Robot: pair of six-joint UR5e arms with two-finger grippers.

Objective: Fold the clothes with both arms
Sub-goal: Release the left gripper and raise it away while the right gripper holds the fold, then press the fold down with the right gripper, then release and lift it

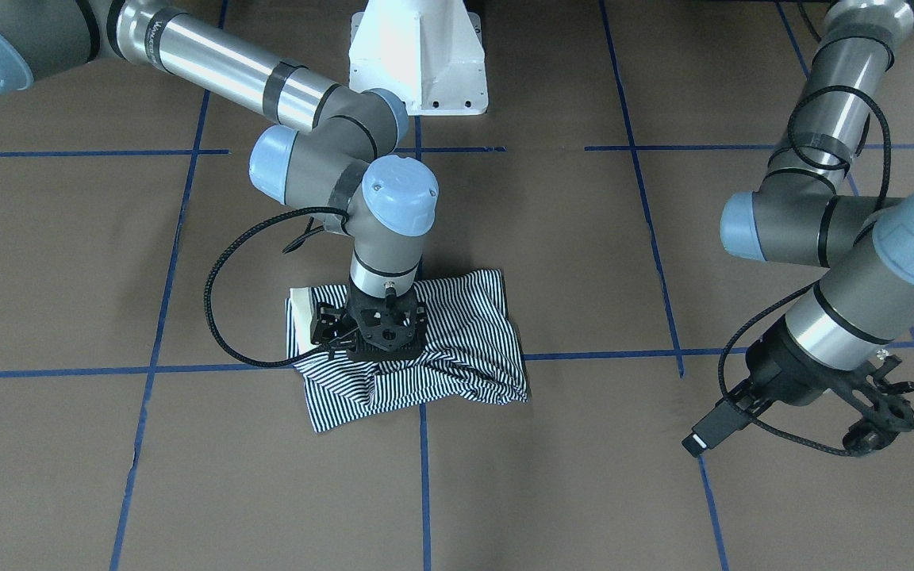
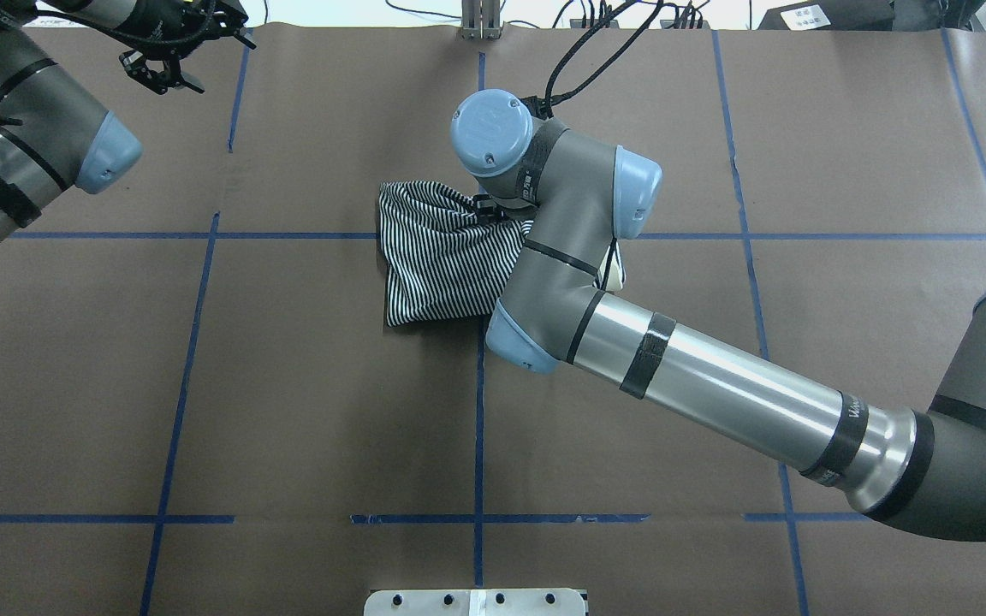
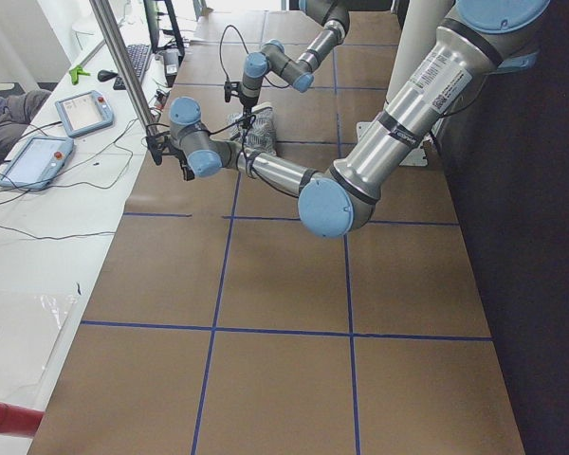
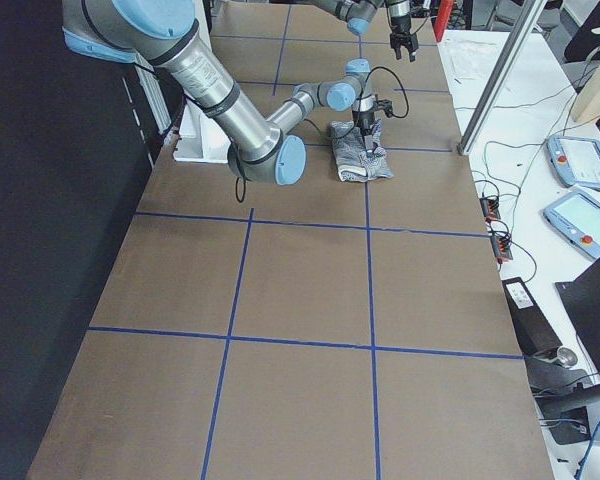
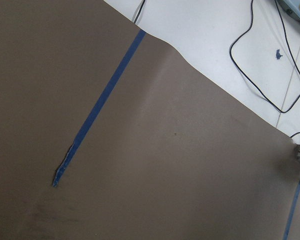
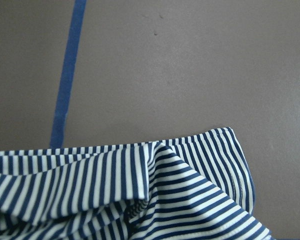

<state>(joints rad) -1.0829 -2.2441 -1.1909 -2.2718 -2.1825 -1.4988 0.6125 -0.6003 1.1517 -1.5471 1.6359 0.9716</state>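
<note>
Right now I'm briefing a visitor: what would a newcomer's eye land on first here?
The striped polo shirt lies bunched near the middle of the blue-taped table, with the right gripper open just above it. The left gripper hangs open and empty, well off to the side.

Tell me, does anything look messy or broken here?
The striped shirt looks rumpled: its edge bunches in lumpy folds instead of lying flat. Also, one blue tape line is torn and frayed at its end.

silver-grey tubular right arm (image 1: 227, 67) and left arm (image 1: 850, 67), light blue joint caps (image 1: 400, 194), black braided cables (image 1: 208, 297)
</note>
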